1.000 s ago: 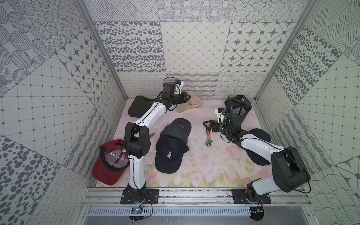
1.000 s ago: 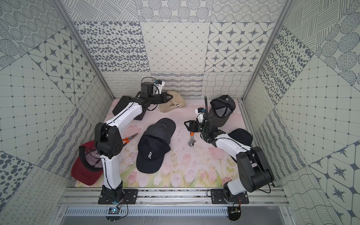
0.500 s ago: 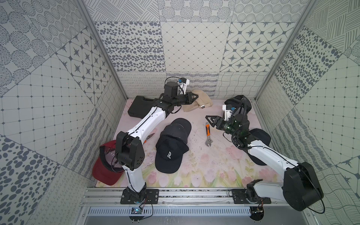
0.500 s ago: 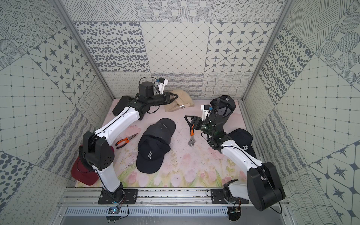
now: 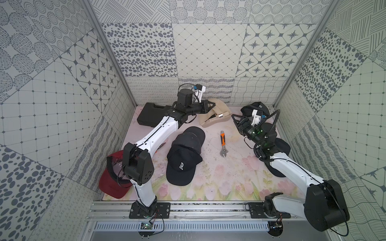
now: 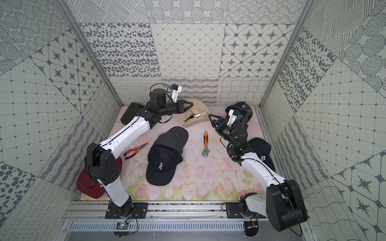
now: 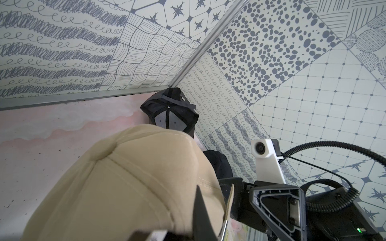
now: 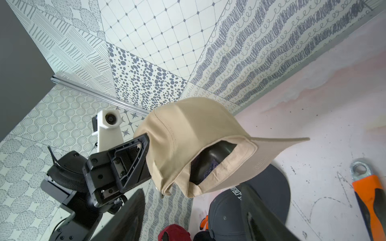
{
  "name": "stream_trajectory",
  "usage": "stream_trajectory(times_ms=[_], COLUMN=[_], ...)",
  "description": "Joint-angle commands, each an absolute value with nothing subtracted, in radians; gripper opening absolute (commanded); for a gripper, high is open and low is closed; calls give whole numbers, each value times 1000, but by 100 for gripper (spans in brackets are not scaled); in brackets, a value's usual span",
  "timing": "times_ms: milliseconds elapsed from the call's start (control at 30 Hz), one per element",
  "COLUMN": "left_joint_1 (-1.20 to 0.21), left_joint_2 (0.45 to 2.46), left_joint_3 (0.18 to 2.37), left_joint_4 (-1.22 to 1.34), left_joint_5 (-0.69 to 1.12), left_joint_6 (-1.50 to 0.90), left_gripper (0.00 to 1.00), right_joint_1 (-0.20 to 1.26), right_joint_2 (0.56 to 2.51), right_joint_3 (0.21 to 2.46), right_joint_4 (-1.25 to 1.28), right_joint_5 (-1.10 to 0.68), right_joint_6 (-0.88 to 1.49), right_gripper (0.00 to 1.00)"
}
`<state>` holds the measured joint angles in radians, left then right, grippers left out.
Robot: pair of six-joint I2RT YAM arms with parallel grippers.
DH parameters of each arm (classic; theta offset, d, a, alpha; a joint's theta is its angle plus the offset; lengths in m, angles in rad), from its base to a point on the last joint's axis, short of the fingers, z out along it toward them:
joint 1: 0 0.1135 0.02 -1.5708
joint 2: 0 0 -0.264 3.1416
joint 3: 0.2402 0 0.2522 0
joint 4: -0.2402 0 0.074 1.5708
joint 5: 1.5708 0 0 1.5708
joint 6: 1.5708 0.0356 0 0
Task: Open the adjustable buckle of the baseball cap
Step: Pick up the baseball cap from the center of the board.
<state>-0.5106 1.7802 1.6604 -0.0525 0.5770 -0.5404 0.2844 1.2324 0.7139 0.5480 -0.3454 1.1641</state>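
Within the tan cap (image 5: pixel 221 106), left fingers (image 5: pixel 205 105) partly hide.

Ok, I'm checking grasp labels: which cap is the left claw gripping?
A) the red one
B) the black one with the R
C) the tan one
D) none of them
C: the left claw is shut on the rim of the tan cap.
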Motion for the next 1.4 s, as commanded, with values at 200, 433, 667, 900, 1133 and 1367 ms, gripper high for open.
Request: stream_trajectory(times_ms=[200,433,667,900,1133,1367], left_joint_1=[-527,-527,-535,-540,-539,-537], left_joint_2=[1735,1729,1722,1724,1714,1662], left_joint_3=[1625,1617,1605,1600,1573,1524], left_joint_4=[56,56,56,58,37,-27], left_joint_5=[601,610,609,616,596,488], left_joint_6=[-526,-525,-514,-517,-486,-304], left_gripper=[0,0,0,0,13,50], right_joint_1=[276,291,303,314,312,285], right_joint_2=[1320,1378,1408,1427,1420,1372], right_joint_3=[729,758,785,800,843,896], right_joint_4=[743,770,814,856,856,670], right_joint_5=[-365,-393,-423,-422,-455,-479], right_joint_6=[1416,1474,1481,1476,1367,1221], right_gripper=[67,65,58,38,0,0])
